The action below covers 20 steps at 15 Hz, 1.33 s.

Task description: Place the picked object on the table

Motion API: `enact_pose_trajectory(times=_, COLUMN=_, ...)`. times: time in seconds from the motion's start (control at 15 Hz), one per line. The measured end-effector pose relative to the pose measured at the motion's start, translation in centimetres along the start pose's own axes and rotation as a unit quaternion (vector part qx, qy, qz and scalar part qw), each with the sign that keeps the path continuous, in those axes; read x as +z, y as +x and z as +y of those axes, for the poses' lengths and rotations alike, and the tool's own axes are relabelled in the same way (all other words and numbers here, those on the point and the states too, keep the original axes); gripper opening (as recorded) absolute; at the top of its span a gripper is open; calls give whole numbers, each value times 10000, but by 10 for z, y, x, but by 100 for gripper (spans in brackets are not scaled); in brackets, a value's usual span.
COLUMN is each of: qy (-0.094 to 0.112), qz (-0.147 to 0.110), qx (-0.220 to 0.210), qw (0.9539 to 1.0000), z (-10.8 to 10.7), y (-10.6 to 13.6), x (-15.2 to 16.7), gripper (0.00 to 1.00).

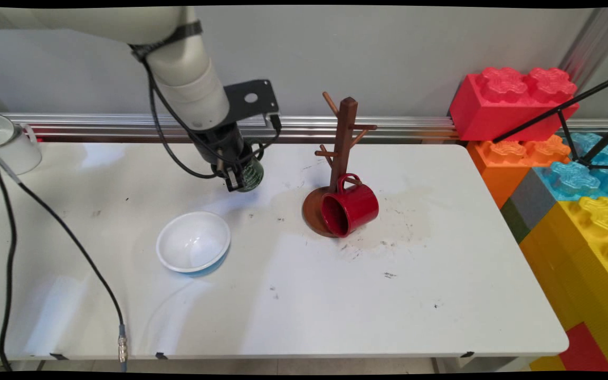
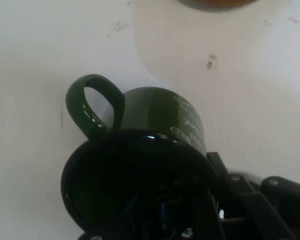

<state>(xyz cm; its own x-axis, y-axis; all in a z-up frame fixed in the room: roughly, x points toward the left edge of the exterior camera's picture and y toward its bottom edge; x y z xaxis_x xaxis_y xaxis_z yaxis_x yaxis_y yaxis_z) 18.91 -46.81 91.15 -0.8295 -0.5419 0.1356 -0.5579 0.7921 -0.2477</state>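
My gripper point(image 1: 236, 180) is shut on the rim of a dark green mug point(image 1: 252, 176), left of the table's middle and toward the back. In the hand view the green mug point(image 2: 162, 112) fills the lower centre, its handle point(image 2: 92, 105) pointing up and left. One finger reaches inside the mug and the other finger point(image 2: 225, 192) presses on the outside of the wall at the right. The mug is tilted and close to the white table point(image 1: 293, 295); I cannot tell whether it touches it.
A white bowl point(image 1: 193, 244) with a blue outside sits in front of the gripper. To the right stands a brown wooden mug tree point(image 1: 344, 142), with a red mug point(image 1: 350, 208) hanging by its handle from a low peg. A white mug point(image 1: 8, 142) stands far left. Large toy bricks point(image 1: 515, 97) line the right edge.
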Motion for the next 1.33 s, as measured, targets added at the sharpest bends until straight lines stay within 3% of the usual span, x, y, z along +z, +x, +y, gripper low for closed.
enact_pose_trajectory(times=0.6, qy=-379, qz=-336, qx=247, qw=9984, z=-13, y=23, x=71, gripper=0)
enact_pose_trajectory(times=1.33, qy=-789, qz=-470, qx=393, qw=9950, z=-12, y=30, x=104, gripper=0)
